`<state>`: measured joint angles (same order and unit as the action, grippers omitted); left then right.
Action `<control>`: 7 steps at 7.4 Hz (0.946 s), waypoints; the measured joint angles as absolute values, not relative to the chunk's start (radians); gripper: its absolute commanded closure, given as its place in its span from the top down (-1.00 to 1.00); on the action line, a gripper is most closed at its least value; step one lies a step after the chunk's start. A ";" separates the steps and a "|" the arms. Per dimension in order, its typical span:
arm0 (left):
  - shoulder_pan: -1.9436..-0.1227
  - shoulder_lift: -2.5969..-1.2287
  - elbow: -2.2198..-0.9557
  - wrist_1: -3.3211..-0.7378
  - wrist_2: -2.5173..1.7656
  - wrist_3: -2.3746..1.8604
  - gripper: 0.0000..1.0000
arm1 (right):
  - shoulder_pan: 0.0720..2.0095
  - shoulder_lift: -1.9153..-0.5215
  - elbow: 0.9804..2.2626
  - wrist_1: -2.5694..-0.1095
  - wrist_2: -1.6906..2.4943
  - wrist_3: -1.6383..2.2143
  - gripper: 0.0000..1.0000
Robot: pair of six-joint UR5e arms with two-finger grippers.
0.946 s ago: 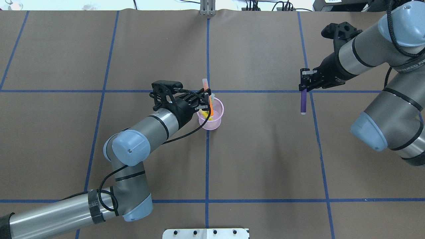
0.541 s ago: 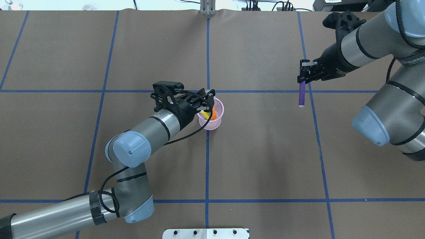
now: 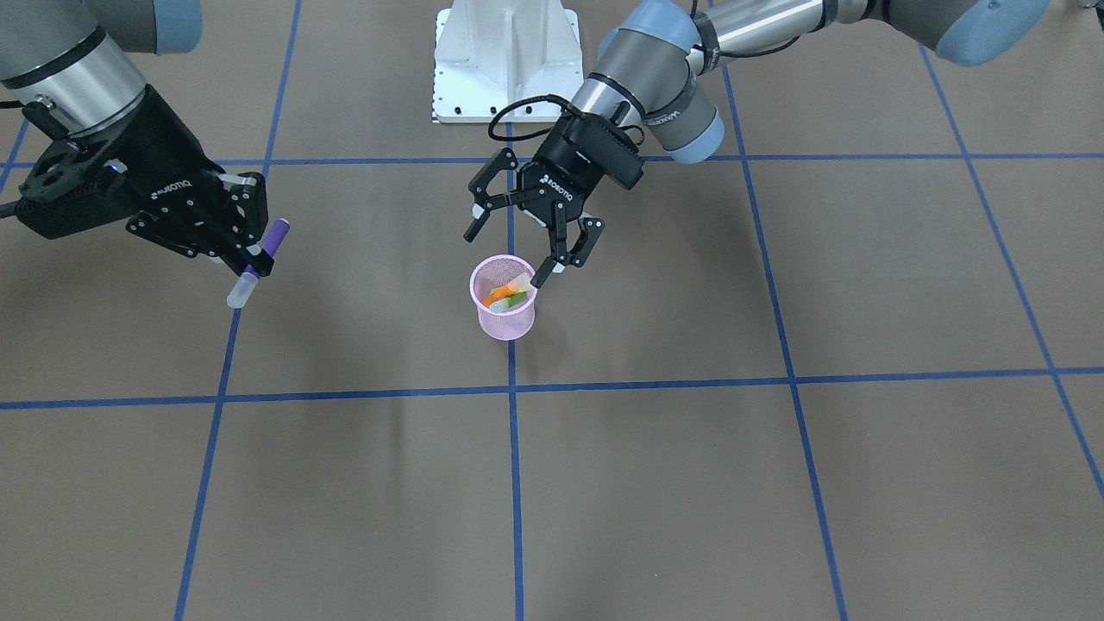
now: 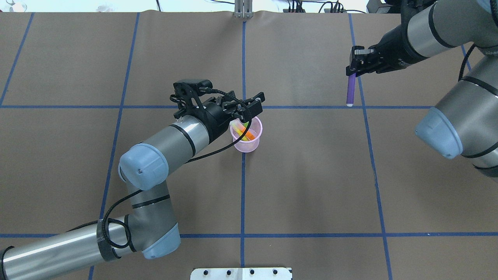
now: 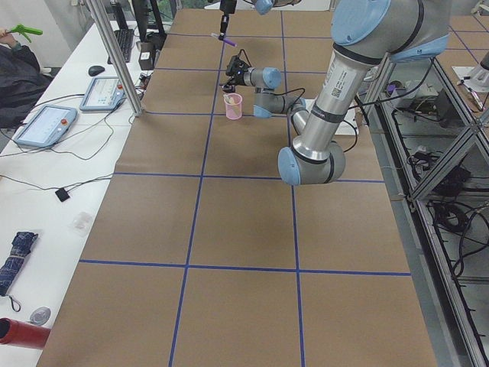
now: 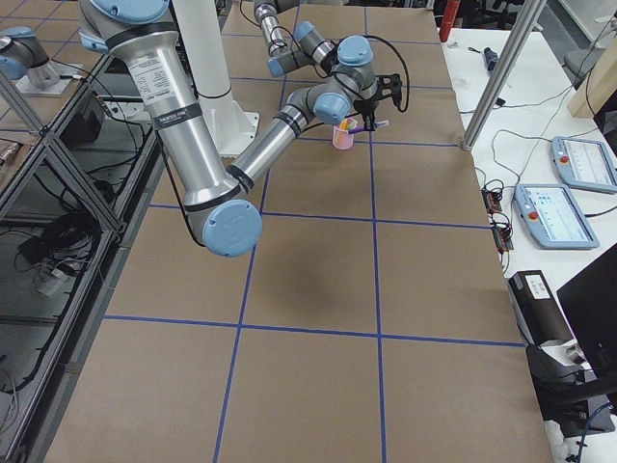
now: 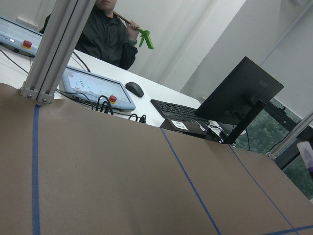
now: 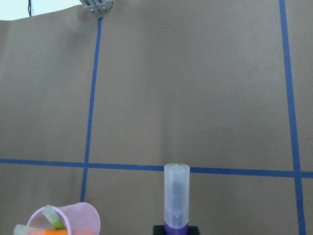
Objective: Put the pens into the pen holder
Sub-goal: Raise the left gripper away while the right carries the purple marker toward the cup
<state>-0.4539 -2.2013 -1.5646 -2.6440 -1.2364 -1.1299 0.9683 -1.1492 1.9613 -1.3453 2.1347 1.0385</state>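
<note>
Pink pen holder (image 3: pixel 504 323): one.
Pens: four, being one purple pen (image 4: pixel 351 90), one orange pen (image 3: pixel 498 295), one green pen (image 3: pixel 517 299) and one yellow pen.
Pens inside the pen holder: three, orange, green and yellow.
Pens in my right gripper (image 4: pixel 352 73): one, purple, at 2 o'clock from the pen holder, seen overhead.
My grippers: two, counting my left gripper (image 3: pixel 506 257).

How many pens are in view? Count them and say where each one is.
4. The orange pen, the green pen and the yellow pen sit inside the pen holder; the purple pen hangs in the right tool, above the table. None seems hidden.
</note>
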 measured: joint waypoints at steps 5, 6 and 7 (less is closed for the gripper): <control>-0.800 -2.196 -1.777 -1.978 -1.820 -1.145 0.98 | 0.914 -1.136 1.898 -0.971 1.943 1.045 -1.00; -0.847 -2.188 -1.785 -1.922 -1.899 -1.132 0.98 | 0.857 -1.138 1.891 -0.915 1.855 1.048 -1.00; -0.870 -2.169 -1.793 -1.897 -1.935 -1.117 0.98 | 0.781 -1.141 1.888 -0.866 1.742 1.049 -1.00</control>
